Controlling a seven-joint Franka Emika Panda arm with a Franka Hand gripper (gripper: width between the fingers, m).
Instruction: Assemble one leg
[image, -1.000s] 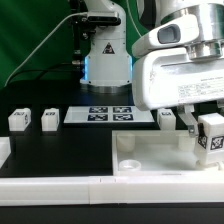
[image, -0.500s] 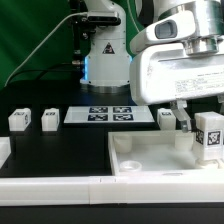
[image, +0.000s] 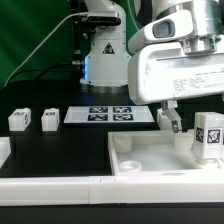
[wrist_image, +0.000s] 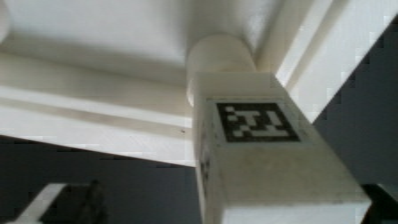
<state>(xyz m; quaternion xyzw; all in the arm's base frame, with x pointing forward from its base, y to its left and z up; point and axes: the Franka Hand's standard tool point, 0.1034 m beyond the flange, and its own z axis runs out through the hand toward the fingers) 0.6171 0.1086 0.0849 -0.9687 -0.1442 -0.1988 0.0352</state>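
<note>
My gripper (image: 208, 118) is open around a leg (image: 210, 135), a small white post with a black-and-white tag, standing upright at the exterior view's right edge. It stands on the far right end of the large white tray-like part (image: 150, 157). In the wrist view the leg (wrist_image: 267, 150) fills the middle, its tag facing the camera and its far end close to the tray part's (wrist_image: 89, 100) corner. My gripper (wrist_image: 214, 215) shows only as dark fingers (wrist_image: 50, 205) at the picture's edge.
Two loose legs (image: 19, 119) (image: 50, 119) lie on the black table at the exterior view's left. A third leg (image: 166, 117) lies behind the tray, near my fingers. The marker board (image: 105, 114) lies at the middle back, before the arm's base (image: 105, 60).
My gripper has let go of the leg, and it now sits partly past the frame edge. The loose legs have not moved; the tray has shifted slightly left.
</note>
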